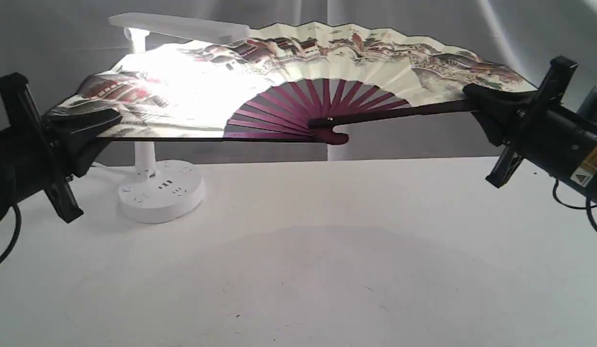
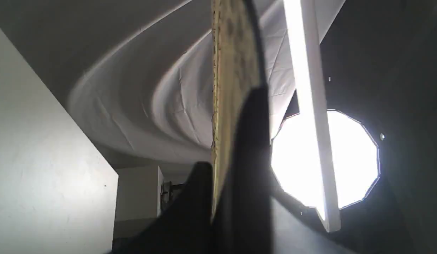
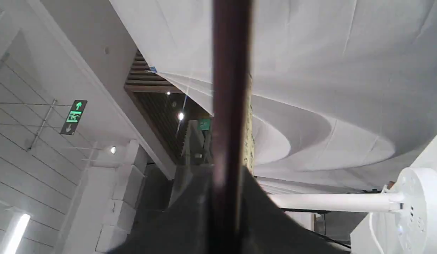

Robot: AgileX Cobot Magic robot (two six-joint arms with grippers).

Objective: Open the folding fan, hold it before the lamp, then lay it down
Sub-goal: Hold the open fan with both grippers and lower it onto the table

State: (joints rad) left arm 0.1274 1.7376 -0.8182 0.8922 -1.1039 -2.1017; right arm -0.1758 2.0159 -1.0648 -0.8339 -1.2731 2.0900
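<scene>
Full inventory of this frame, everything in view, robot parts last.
folding fan: 1, cream painted leaf with maroon ribs, spread open in the air in front of the lamp, clear of the table
lamp: 1, white, lit, standing on the table behind the fan's left part
table: 1, white, under everything
backdrop: 1, grey cloth, behind the scene
cables: 2, black, one by each arm
left hand: 1, black, shut on the fan's left end
right hand: 1, black, shut on the fan's right guard
</scene>
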